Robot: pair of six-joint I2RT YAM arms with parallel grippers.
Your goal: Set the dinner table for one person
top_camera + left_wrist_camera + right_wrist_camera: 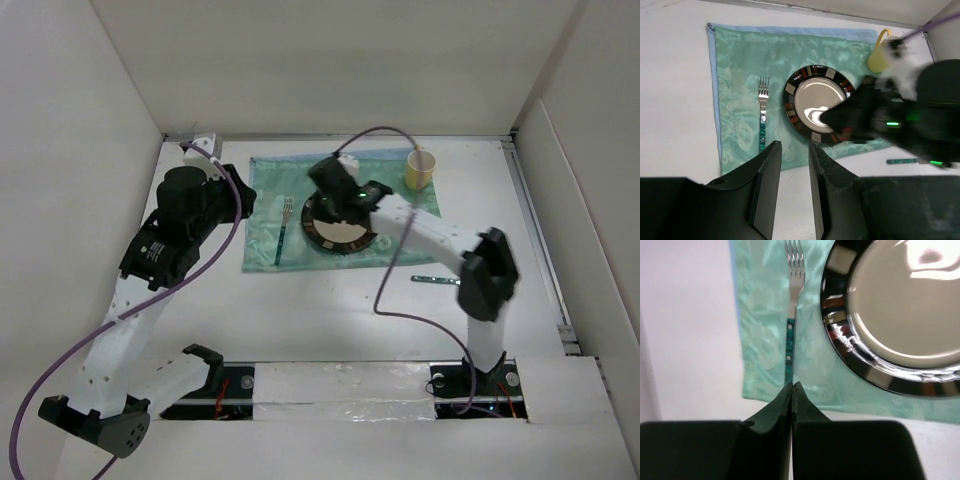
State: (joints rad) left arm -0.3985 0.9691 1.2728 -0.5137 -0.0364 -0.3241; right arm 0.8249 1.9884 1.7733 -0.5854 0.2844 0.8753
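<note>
The right claw is pressed fully closed with nothing between its tips, and it hangs over the near left rim of the plate. The plate is round and glossy, with a pale centre that throws back the light and a dark rim broken by cream and reddish blocks. Just left of it lies the fork, tines pointing away. Its head is bright metal and its slim handle is green-patterned. Both rest on the mat, a soft pale green cloth with a woven pattern and a blue edge. A yellow mug stands at the mat's far right corner.

Off the mat to the right, a thin piece with a green handle, probably the matching knife, lies on the white surface. That smooth, flat surface spreads under everything in view.

Bringing this piece in looks like the step in hand. To do it well, the claw should open, come down square across the narrow handle, pinch low against the hard surface, then lay it parallel to the fork, just right of the plate.

The left claw is raised high on the left side, its fingers slightly parted and empty.
</note>
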